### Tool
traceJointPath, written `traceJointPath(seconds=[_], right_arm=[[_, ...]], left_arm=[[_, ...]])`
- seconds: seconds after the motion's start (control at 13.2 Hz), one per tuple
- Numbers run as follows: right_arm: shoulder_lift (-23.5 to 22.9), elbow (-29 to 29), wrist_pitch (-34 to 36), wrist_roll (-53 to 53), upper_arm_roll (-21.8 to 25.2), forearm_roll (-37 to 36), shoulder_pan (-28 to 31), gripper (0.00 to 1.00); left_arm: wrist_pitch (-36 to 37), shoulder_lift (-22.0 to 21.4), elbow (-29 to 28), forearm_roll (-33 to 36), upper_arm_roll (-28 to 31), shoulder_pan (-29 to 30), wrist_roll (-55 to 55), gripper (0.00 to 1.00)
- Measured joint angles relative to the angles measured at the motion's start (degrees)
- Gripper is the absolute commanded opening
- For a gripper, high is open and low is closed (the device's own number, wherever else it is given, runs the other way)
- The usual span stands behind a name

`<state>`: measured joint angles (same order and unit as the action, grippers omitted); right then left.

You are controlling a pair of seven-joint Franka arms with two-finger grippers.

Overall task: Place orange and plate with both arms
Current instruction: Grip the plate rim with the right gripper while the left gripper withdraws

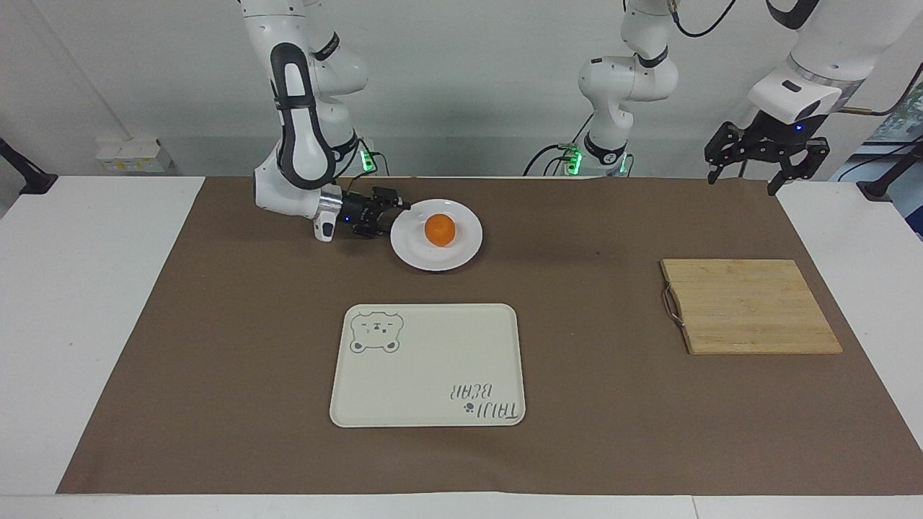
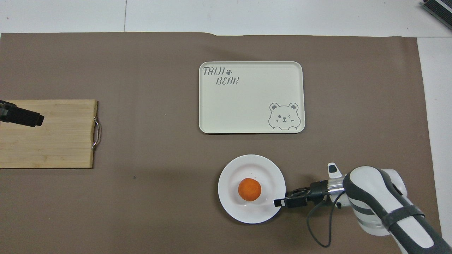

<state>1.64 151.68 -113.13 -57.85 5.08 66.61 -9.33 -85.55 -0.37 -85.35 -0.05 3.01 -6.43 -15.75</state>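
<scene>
At the plate's (image 1: 436, 234) rim, with the orange (image 1: 440, 229) on it just ahead, our right gripper (image 1: 399, 211) straddles the edge, fingers apart, needing closure next; left gripper (image 1: 765, 153) waits spread above the cutting board (image 1: 750, 306).

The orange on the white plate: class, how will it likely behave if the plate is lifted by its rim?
The orange is round and sits loose on the glossy, shallow plate, so it will probably roll if the plate tilts. The low rim may not stop it. The right gripper, open at the rim, would lift from one edge, making tilt likely.

Cutting board (image 2: 46, 134) cropped by edge
</scene>
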Motion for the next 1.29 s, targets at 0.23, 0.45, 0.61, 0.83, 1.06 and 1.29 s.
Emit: traceJointPath(seconds=[0.23,0.45,0.61,0.83,1.06,1.29], right_arm=[[0.0,0.13,-0.21,0.0,0.0,0.03,-0.01,0.65],[0.0,0.17,-0.95,0.0,0.0,0.04,-0.02,0.4],[0.0,0.19,-1.15,0.0,0.0,0.04,-0.02,0.39],[0.0,0.25,-1.59,0.0,0.0,0.04,-0.05,0.22],[0.0,0.26,-1.81,0.0,0.0,0.04,-0.05,0.07],[0.0,0.26,-1.89,0.0,0.0,0.06,-0.05,0.0]], left_arm=[[0.02,-2.02,-3.14,0.0,0.15,0.16,0.86,1.0],[-0.01,-3.21,-4.3,0.0,0.31,0.24,4.65,1.0],[-0.06,-3.26,-4.33,0.03,0.32,0.25,5.39,1.0],[-0.08,-3.26,-4.33,0.13,0.33,0.27,5.54,1.0],[-0.08,-3.26,-4.33,0.13,0.32,0.27,5.54,1.0],[-0.09,-3.26,-4.33,0.15,0.32,0.27,5.56,1.0]])
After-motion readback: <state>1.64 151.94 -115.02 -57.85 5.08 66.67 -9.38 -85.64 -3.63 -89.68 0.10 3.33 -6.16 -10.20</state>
